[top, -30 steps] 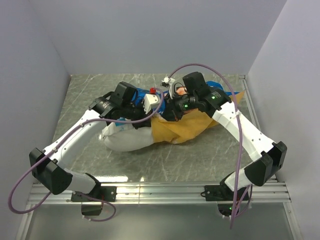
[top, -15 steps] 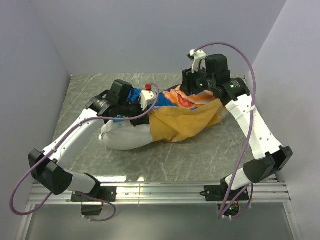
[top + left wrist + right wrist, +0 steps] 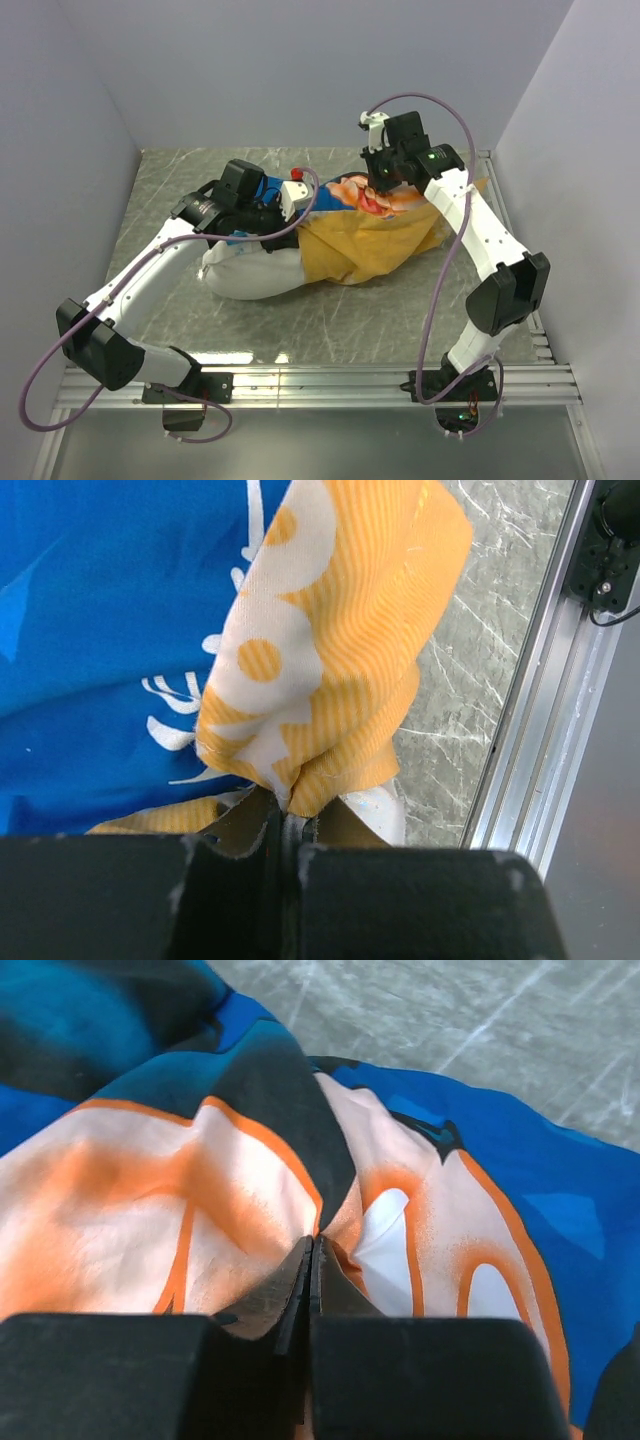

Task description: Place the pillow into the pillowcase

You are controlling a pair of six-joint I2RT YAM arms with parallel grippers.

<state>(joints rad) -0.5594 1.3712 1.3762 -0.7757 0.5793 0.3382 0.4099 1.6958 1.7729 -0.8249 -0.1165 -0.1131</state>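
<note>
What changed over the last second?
The right gripper, shut on the pillowcase, pulled its fabric away from the left gripper toward the far right, spreading it out. The left gripper stayed pinching the orange edge; the pillow did not move.

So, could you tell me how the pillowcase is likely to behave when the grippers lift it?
Probably floppy: the pillowcase bunches into folds where the left gripper pinches it. Likely thin and light: it creases sharply at the right gripper. It would probably sag between the grips rather than hold open.
</note>
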